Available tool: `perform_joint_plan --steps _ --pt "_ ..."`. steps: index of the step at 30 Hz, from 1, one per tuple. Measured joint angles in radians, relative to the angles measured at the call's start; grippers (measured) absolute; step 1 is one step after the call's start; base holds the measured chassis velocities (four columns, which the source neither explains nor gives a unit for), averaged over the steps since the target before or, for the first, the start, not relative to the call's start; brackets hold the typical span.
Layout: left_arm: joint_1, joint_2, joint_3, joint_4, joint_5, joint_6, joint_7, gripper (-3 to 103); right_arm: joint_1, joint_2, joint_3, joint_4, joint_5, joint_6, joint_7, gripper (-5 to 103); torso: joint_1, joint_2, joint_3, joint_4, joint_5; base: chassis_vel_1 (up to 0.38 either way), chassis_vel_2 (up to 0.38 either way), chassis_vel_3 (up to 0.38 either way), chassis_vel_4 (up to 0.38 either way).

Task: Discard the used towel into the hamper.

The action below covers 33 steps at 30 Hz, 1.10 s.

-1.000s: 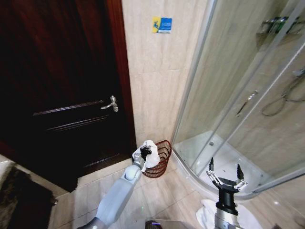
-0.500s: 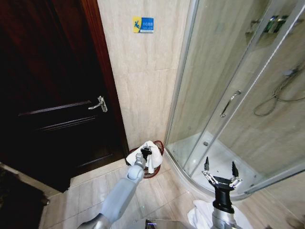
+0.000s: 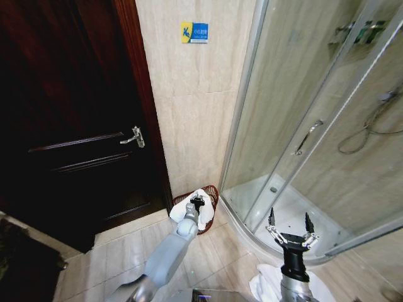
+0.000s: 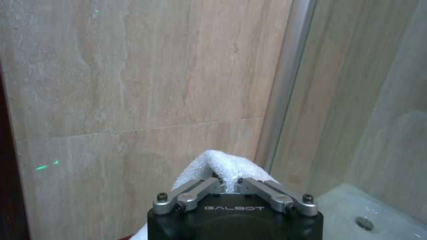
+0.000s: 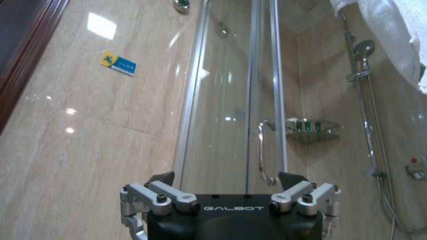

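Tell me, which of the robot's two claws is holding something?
The left gripper, stretched out over the hamper by the wall, is shut on the white towel. The right gripper, near the shower, is open and holds nothing.

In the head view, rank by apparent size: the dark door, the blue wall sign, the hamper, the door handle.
1. dark door, by far the largest.
2. hamper, partly hidden by the towel that the left end effector holds.
3. and 4. blue wall sign and door handle look too alike to rank.
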Motion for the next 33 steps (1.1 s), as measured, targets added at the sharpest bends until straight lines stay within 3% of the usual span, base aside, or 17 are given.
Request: perform_joint_plan --steps 16,24,33 --pt "-0.044 -0.019 -0.010 0.098 0.017 -0.029 -0.004 1 0.001 0.000 -0.001 -0.005 0.011 0.008 -0.025 100 0.000 0.000 0.000 0.0000 -0.0001 -0.057 0.050 0.062 -0.056" --pt "-0.112 -0.051 -0.011 0.224 0.047 -0.072 0.031 1 0.007 0.000 0.011 -0.005 0.095 0.008 -0.145 100 0.001 0.000 0.000 0.0002 0.0001 -0.103 0.125 0.115 -0.096" --pt "-0.189 -0.069 -0.005 0.229 0.038 -0.107 0.067 1 0.001 0.000 0.010 -0.001 0.097 0.008 -0.171 100 -0.001 0.000 0.000 0.0001 0.0001 0.004 -0.006 -0.014 0.005"
